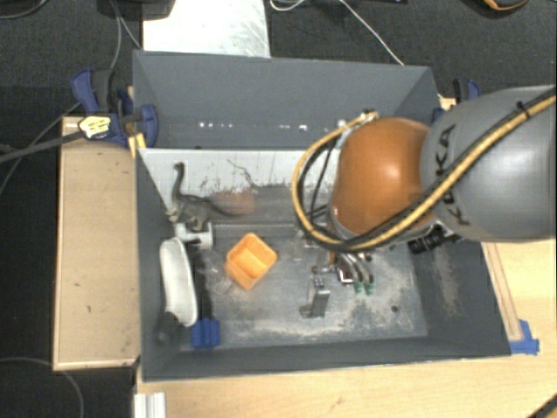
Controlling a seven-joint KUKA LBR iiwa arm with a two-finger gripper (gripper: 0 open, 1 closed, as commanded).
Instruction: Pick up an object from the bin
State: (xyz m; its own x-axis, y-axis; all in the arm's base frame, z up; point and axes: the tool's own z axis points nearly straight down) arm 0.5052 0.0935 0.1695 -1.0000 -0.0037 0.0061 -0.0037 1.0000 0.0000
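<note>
My gripper point(329, 282) hangs low over the right-middle of the bin floor, mostly hidden under the arm's orange cover. An orange square cup point(251, 261) stands upright just left of it, with a gap of bare floor between them. Nothing shows held in the gripper. A small green bit point(363, 286) sits close by the gripper's right side; I cannot tell whether it lies loose.
Along the left wall lies a long white thing, and beside it a dark-handled brush with a blue end point(205, 333). A grey long-necked toy animal point(186, 205) stands in the back left corner, and a brownish oval thing point(233, 202) rests against the back wall.
</note>
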